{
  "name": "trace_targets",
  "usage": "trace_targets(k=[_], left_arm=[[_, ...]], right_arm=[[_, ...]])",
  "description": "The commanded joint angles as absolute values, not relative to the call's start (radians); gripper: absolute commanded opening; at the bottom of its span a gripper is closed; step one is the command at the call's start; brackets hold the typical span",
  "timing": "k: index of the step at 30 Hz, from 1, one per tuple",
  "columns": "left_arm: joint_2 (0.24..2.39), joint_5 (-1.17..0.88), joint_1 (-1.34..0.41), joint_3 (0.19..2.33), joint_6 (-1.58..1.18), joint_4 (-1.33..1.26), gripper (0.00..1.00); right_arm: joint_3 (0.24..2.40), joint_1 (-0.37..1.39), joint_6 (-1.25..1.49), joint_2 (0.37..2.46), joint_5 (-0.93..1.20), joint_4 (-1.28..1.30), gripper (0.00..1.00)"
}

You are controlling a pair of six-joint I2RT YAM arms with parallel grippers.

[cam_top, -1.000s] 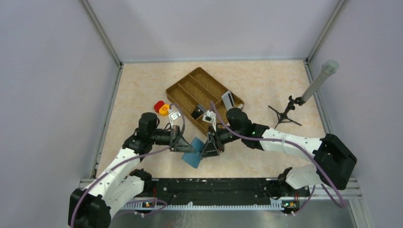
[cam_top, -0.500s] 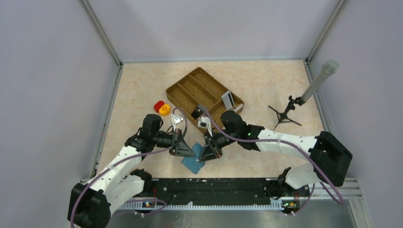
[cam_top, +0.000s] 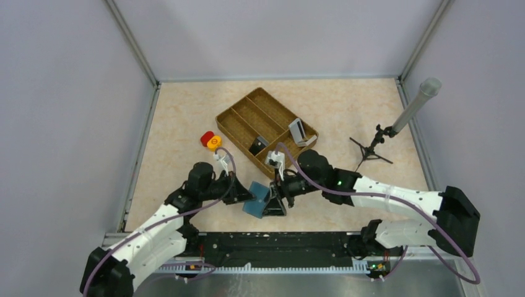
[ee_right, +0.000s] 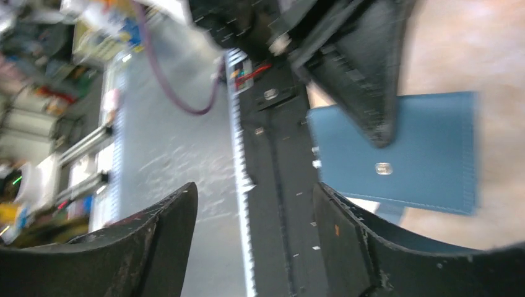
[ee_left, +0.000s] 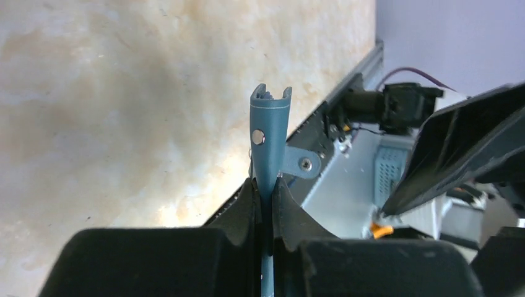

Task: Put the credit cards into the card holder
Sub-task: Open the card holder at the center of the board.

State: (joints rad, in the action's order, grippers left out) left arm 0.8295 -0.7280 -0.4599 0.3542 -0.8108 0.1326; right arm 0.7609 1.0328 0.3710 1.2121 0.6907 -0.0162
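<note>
The table (cam_top: 186, 111) is big and sandy, and both arms reach out over its near part. The brown tray (cam_top: 238, 102) sits past both grippers, farther from the arm bases and well apart from them.

The left gripper (ee_left: 266, 184) is clenched tight on the card holder (ee_right: 427, 142). It pinches one edge, so the blue holder sticks out from its fingers toward the right gripper (ee_right: 254, 192). A moment ago the holder was higher above the table. Now it looks tipped up, and the left gripper has come a bit nearer the bases.

The right gripper changed the most. A moment ago it was right on the holder. Now its jaws stand wide apart with nothing between them. The holder is just in front of it, and I cannot see them touching. So it has let go.

The holder looks folded shut, with its little snap showing. I think it must be opened before any card can go in.

The cards (cam_top: 298, 130) are not in the holder yet. The pale ones lean in the tray's end part, beyond the right gripper and well apart from it. That gripper is free, so I guess it can fetch one, or help open the holder first.

The red and yellow round pieces (cam_top: 210, 141) sit beyond the left gripper, off to its left
</note>
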Motion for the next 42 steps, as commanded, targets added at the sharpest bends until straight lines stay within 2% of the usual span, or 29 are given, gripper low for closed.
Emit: trace_targets(k=[1,5,11,13,20,26,29,31,36,42], left_arm=[[0.661,-0.317,-0.573,0.236,-0.969,-0.056,0.00],[0.549,-0.143,-0.654,0.133,-1.076,-0.098,0.00],[0.540,-0.047,-0.739,0.109,-1.102,-0.105,0.00],[0.563,-0.046,-0.741,0.110,-1.100,-0.119,0.00],[0.647,-0.069,-0.748,0.101,-1.109,-0.207,0.00],[0.637,-0.064,-0.750,0.088,-1.115,-0.211,0.00],[0.631,-0.059,-0.751,0.085,-1.115,-0.186,0.00],[0.633,-0.057,-0.750,0.081,-1.119,-0.168,0.00],[0.628,-0.058,-0.750,0.059,-1.135,-0.172,0.00],[0.641,-0.061,-0.750,0.059,-1.131,-0.179,0.00]], right_arm=[[0.730,1.043,0.575,1.175,0.239,0.042,0.72],[0.702,1.045,0.730,1.241,0.037,0.134,0.74],[0.634,1.046,0.833,1.296,0.015,0.080,0.69],[0.625,1.047,0.840,1.308,0.026,0.049,0.60],[0.621,1.047,0.840,1.382,0.024,-0.055,0.47],[0.656,1.047,0.817,1.444,0.008,-0.058,0.31],[0.656,1.047,0.815,1.443,-0.029,-0.049,0.19],[0.649,1.047,0.812,1.434,-0.038,-0.050,0.19],[0.664,1.046,0.794,1.450,-0.032,-0.055,0.27],[0.682,1.045,0.794,1.486,0.018,-0.106,0.30]])
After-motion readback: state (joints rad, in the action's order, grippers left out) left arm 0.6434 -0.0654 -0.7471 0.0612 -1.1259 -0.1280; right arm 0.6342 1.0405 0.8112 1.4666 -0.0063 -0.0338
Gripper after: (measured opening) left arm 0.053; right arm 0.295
